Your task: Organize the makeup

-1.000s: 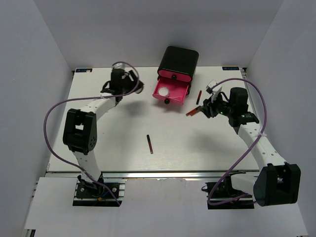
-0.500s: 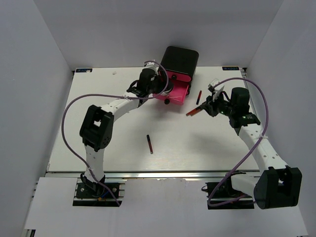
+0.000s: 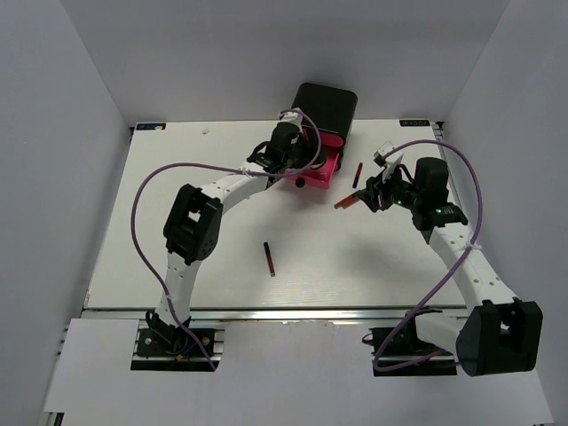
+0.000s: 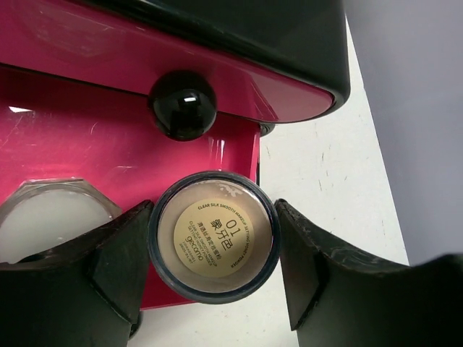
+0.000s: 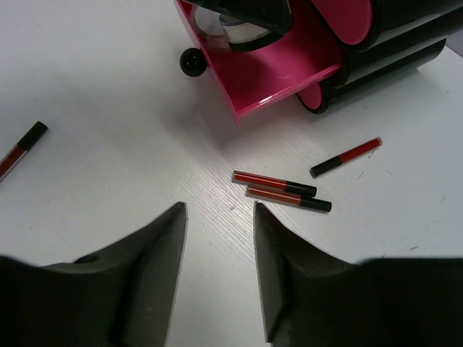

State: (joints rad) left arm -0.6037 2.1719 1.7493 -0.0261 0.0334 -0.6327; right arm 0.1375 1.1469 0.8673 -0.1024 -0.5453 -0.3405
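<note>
Left gripper [image 4: 213, 249] clamped on round compact [image 4: 213, 235] over pink drawer [image 4: 79, 137]. Set it down clear of hexagonal jar [image 4: 43, 217] at 9 o'clock. Right gripper [image 5: 217, 278] apart.

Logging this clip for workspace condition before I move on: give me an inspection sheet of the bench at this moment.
Surface: white table, no spills seen.
Job's things: round compact held over the open pink drawer; second compact inside it; four red-black sticks loose on the table.
Clutter: nothing seen.
Grippers: left fingers shut on the compact; right fingers open, empty.
Cables: purple cables looping beside both arms.
Surroundings: white walls; black drawer box at the table's far edge.
</note>
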